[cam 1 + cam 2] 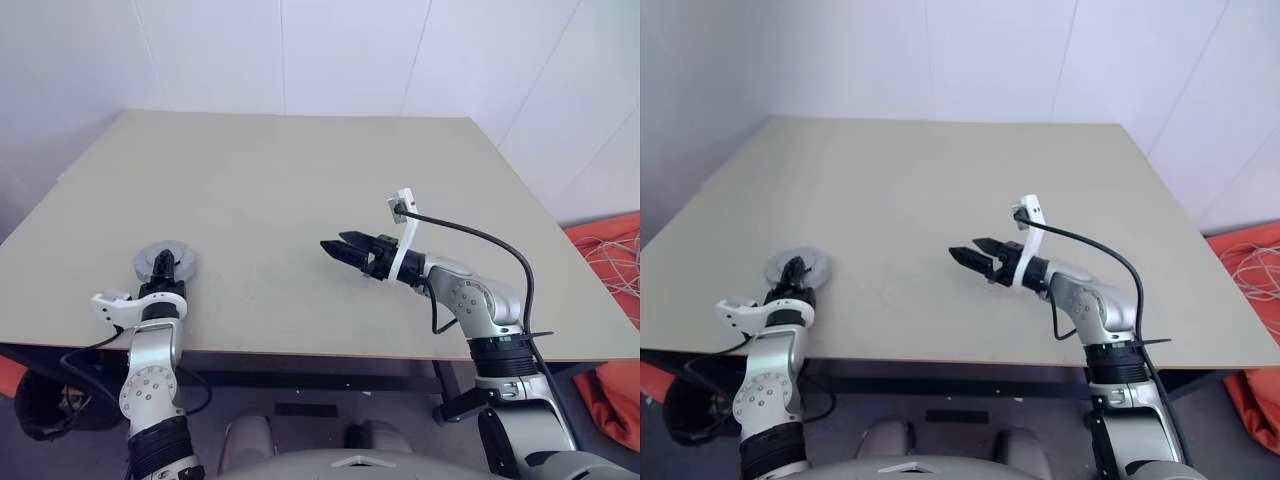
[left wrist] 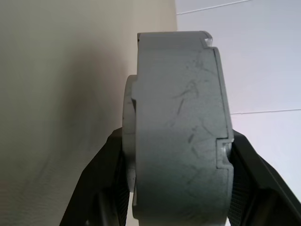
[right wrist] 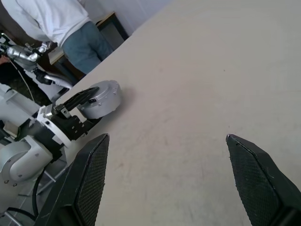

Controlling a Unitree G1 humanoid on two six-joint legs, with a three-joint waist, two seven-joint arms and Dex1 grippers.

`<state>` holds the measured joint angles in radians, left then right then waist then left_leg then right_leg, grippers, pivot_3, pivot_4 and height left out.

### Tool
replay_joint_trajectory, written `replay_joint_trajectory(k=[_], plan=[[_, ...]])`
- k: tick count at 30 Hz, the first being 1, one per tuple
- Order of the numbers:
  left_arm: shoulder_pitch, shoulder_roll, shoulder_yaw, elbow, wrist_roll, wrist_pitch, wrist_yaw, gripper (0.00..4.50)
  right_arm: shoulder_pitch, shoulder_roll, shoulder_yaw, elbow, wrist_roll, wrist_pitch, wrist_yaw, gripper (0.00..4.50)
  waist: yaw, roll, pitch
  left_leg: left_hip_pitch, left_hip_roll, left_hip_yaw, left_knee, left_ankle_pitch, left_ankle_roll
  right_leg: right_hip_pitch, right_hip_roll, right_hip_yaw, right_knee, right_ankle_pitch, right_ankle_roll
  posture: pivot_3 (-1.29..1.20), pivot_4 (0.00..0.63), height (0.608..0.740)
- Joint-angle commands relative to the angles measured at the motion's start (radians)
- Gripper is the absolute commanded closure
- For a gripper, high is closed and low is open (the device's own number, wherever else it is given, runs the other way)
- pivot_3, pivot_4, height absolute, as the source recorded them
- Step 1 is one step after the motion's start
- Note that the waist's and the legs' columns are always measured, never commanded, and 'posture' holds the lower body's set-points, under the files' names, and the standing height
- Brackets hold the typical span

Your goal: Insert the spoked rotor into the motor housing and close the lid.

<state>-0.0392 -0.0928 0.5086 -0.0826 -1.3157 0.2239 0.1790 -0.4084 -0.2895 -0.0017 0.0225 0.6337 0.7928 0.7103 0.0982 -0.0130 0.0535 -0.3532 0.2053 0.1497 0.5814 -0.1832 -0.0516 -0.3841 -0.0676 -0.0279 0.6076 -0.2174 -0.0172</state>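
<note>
Bare table [image 1: 300, 200] between pincers

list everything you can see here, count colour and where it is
motor housing: one, grey metal, round, held in the left gripper over the near left part of the table; closed up, so its inside is hidden
table: one, beige top, in front of the robot
cloth: one heap, orange, with pale cord on it, on the floor to the right of the table
person: one, white top and blue trousers, standing beyond the table's left side, seen from the right wrist
left gripper: one, black fingers, shut on the motor housing's two flat sides
right gripper: one, black fingers, open and holding nothing, over the table's middle, pointing left
</note>
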Motion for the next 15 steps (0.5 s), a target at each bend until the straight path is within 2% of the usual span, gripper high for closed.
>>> replay_joint_trajectory(k=[1, 11, 15], plan=[[-0.038, -0.038, 0.013, -0.022, -0.022, -0.028, -0.013, 2.41, 0.000, -0.011, -0.001, -0.060, 0.010, -0.013, 0.024, 0.00, 0.000, 0.000, 0.000, 0.000, 0.000, 0.000, 0.000, 0.000, 0.000, 0.000, 0.000, 0.000, 0.000, 0.000, 0.000, 0.00, 0.000, 0.740], [-0.002, -0.065, -0.006, -0.039, 0.005, -0.046, 0.089, 2.41, 0.000, -0.005, 0.006, -0.046, -0.020, -0.029, 0.018, 0.00, -0.003, 0.000, 0.000, 0.002, 0.000, 0.000, 0.000, 0.000, 0.000, 0.001, 0.000, 0.001, 0.000, 0.000, 0.000, 0.00, 0.000, 0.740], [0.033, -0.072, -0.028, -0.081, -0.002, -0.031, 0.122, 1.09, 0.000, -0.003, 0.008, -0.038, -0.033, -0.032, 0.019, 0.00, -0.004, 0.000, 0.000, 0.003, 0.000, 0.000, 0.000, 0.000, 0.001, 0.001, 0.000, 0.001, 0.000, 0.000, 0.000, 0.00, 0.000, 0.740]])
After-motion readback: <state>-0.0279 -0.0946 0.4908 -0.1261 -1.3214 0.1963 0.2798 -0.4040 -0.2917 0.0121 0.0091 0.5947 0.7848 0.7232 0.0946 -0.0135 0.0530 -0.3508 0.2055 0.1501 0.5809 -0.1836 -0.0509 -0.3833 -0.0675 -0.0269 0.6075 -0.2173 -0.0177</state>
